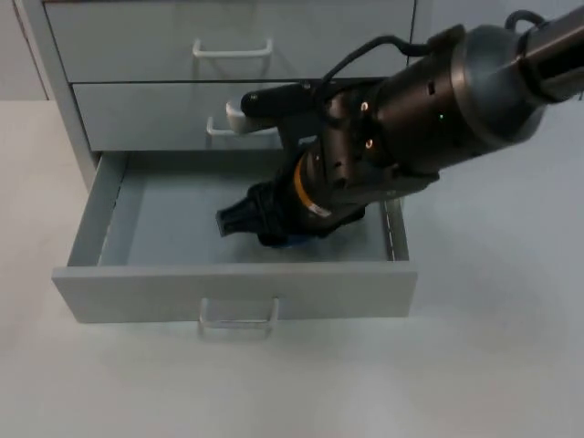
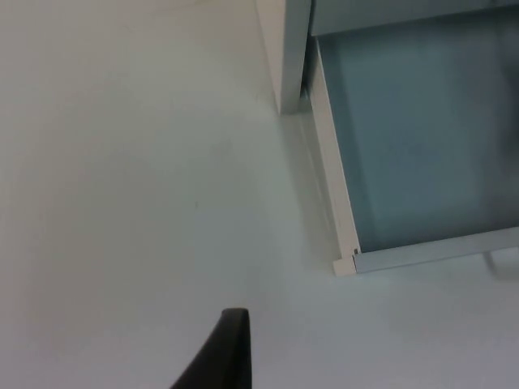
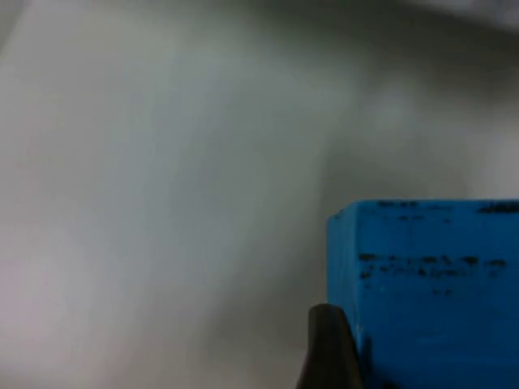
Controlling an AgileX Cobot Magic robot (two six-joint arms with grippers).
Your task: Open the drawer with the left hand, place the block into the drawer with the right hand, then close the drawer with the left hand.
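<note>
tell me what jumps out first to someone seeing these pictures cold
The big black right arm reaching down into the open bottom drawer, with the right gripper low over the drawer floor. Next is the bright blue block, seen close against a black fingertip in the right wrist view and as a blue sliver under the gripper from the top. The left gripper waits over bare white table beside the drawer's outer corner.

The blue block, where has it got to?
The blue block sits at the right pincer, which reaches down inside the open bottom drawer, toward the drawer's right half in the top view.
</note>
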